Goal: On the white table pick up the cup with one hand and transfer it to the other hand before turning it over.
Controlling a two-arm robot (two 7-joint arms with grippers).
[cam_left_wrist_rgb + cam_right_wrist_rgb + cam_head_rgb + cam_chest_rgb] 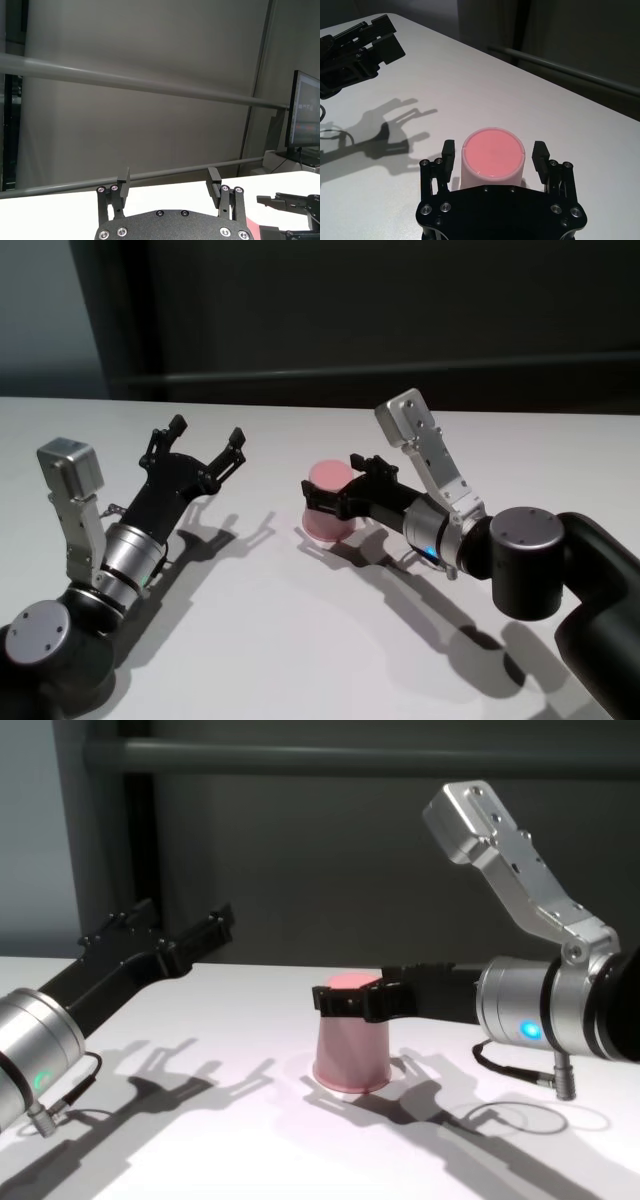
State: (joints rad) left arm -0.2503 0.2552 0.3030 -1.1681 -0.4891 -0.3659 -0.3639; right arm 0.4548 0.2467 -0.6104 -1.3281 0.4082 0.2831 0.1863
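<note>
- The cup [352, 1040] stands upside down on the counter [300, 640]: its wider rim rests on the surface and its flat pink base faces up.
- In the right wrist view the upturned base [493, 153] shows as a closed pink disc with a paler edge; the inside of the cup is hidden, so any contents cannot be seen.
- The cup sits about midway between the counter's left and right edges, nearer the far edge than the near one, and it casts soft shadows to its left and right.
- The right gripper [494, 152] reaches in low from the right side and straddles the upper part of the cup.
- Its fingers [448, 150] stand apart, one on each side of the cup, and the right wrist view shows a gap between each pad and the cup wall, so they do not clamp it.
- The left gripper [205, 445] is raised above the left part of the counter, well apart from the cup, pointing toward the far edge.
- Its fingers [123, 180] are spread wide with nothing between them.
- Both arms throw dark shadows across the white surface.
</note>
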